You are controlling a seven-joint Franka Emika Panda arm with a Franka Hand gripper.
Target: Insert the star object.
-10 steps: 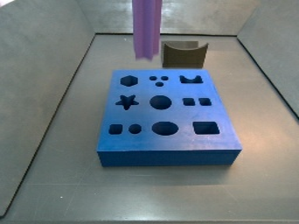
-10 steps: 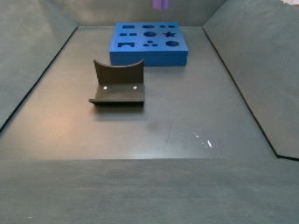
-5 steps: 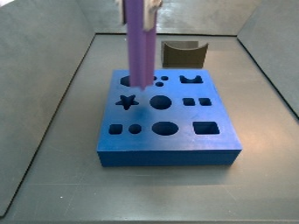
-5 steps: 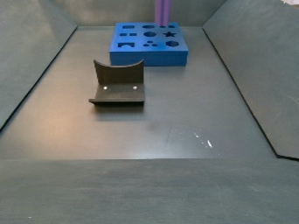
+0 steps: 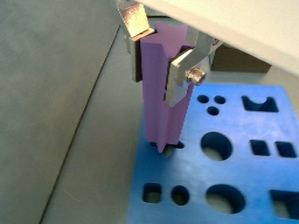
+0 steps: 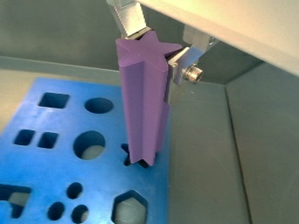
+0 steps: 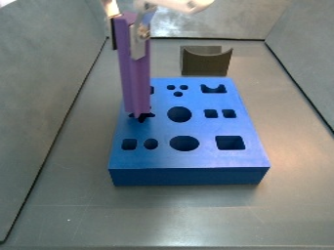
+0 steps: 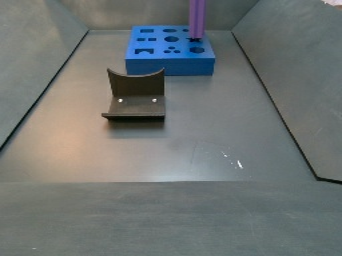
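Note:
The star object is a long light purple ridged peg, held upright in my gripper. The silver fingers clamp its upper end in both wrist views. Its lower tip sits at the star-shaped hole near the edge of the blue block. In both wrist views the tip meets the hole's mouth. In a side view the peg stands over the block's star hole.
A dark brown block with a curved notch lies on the grey floor, apart from the blue block; it also shows behind the block. Grey walls enclose the floor. The block has several other shaped holes.
The gripper has carried the peg down and sideways from above the block's far edge to the star hole, where its tip now rests.

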